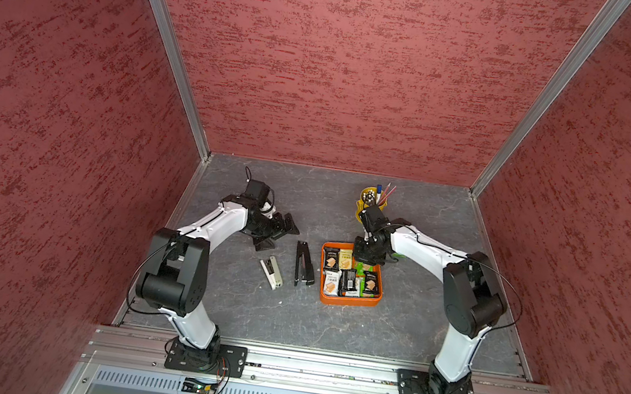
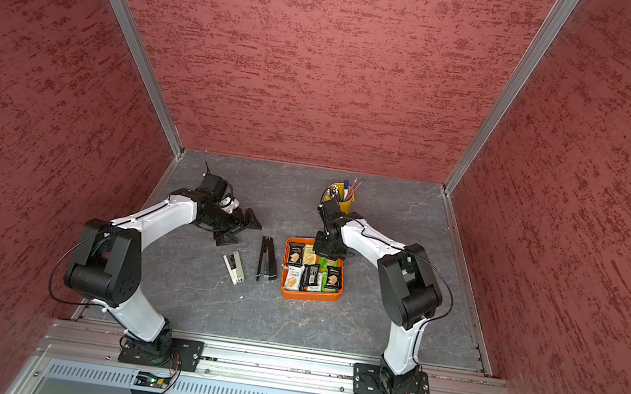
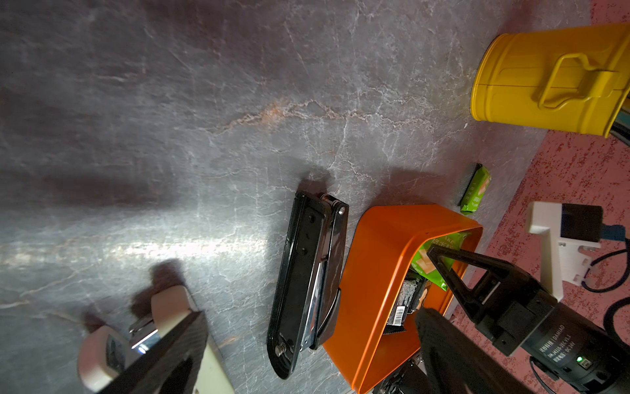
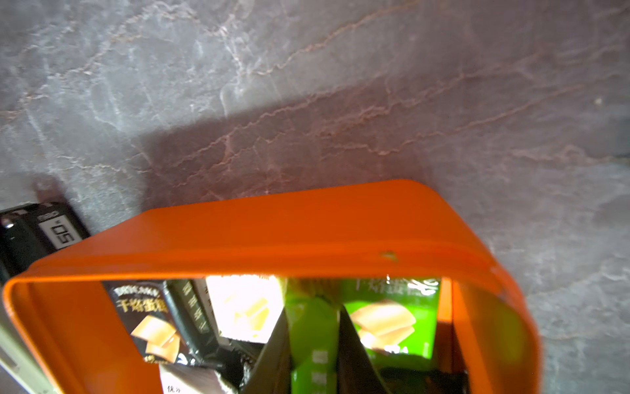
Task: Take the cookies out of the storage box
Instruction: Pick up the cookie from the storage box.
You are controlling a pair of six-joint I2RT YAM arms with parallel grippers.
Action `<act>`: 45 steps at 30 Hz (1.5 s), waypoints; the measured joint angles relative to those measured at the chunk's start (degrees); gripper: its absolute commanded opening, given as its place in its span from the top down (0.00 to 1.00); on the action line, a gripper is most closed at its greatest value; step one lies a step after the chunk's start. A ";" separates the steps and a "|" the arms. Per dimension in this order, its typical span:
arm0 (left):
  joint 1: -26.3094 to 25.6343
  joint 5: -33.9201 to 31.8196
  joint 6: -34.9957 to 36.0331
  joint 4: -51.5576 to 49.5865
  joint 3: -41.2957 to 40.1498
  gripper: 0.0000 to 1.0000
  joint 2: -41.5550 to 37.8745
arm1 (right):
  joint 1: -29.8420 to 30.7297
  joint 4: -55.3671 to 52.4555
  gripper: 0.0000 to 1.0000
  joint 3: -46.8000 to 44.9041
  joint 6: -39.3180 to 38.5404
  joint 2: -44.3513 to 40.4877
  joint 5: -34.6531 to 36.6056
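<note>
Your right gripper point(image 4: 312, 320) is clamping a green cookie packet point(image 4: 315, 361) near the far rim of the storage box point(image 4: 272, 238); left gripper point(image 1: 279, 237) is hanging, jaws released, over open table point(image 1: 288, 327).

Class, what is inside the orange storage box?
Cookie packets, green, black and white, fill the storage box. The right end effector, shut on a green packet, hides its far corner in both top views; anything beneath the packets is covered.
</note>
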 measured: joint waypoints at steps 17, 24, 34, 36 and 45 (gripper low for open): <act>-1.09 0.11 -0.07 0.15 -0.90 0.00 -1.25 | 0.57 -4.39 0.83 -2.82 -0.07 -12.57 -3.93; -5.27 -1.90 -0.98 0.28 0.15 0.00 -1.03 | 0.59 -8.39 0.83 -2.45 -2.23 -18.23 -3.58; -10.32 -4.66 -4.17 0.81 3.96 0.00 1.27 | -1.53 -13.38 0.83 0.92 -6.82 -16.11 -0.50; -10.82 -5.16 -4.72 0.81 3.98 0.00 1.29 | -3.02 -13.84 0.83 1.79 -7.87 -15.61 -0.35; -12.33 -7.89 -8.26 1.51 4.00 0.00 1.33 | -12.94 -14.29 0.82 5.09 -13.73 -11.78 -1.11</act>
